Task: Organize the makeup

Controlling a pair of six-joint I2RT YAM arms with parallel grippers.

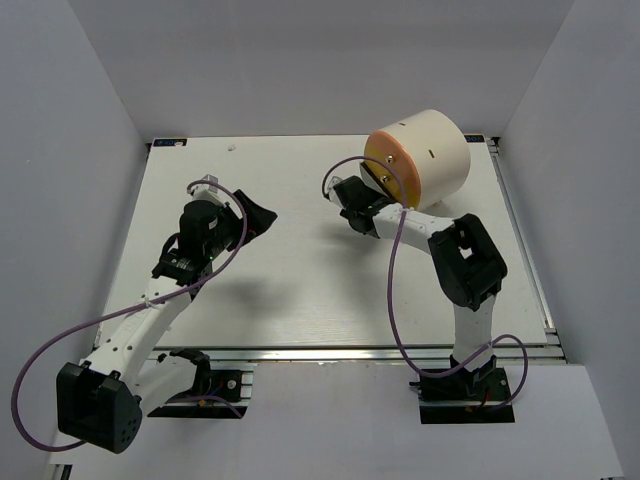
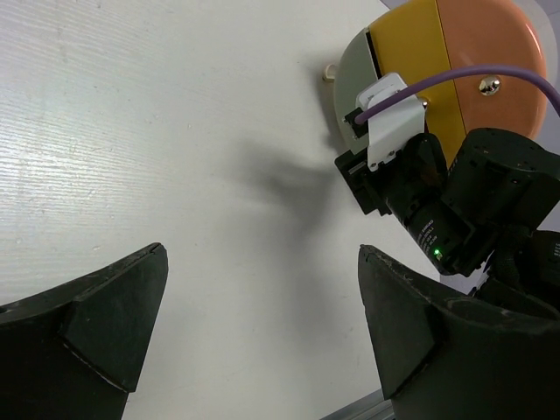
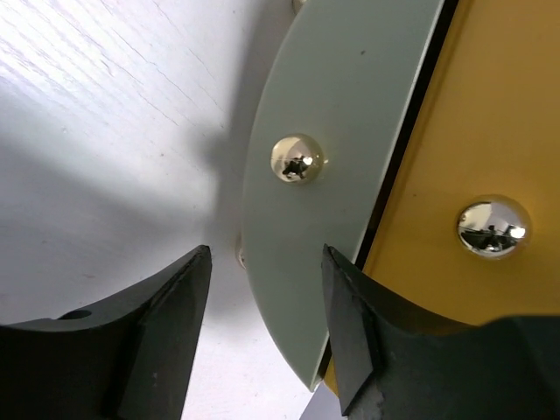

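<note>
No makeup shows in any view. The cream cylinder (image 1: 430, 150) lies on its side at the back right of the table, its orange front (image 1: 385, 162) facing the arms. My right gripper (image 1: 352, 205) is at that face. In the right wrist view my right gripper (image 3: 266, 252) is open, its jaws either side of the lower edge of the grey drawer front (image 3: 350, 114), below its silver knob (image 3: 297, 158). The yellow drawer front (image 3: 490, 114) sits beside it. My left gripper (image 1: 262, 218) hangs open over bare table, nothing between its fingers (image 2: 114, 306).
The white table (image 1: 290, 290) is walled by grey panels on three sides. An aluminium rail (image 1: 350, 352) runs along its near edge. In the left wrist view the right arm's wrist (image 2: 437, 219) stands in front of the cylinder's grey, yellow and orange fronts.
</note>
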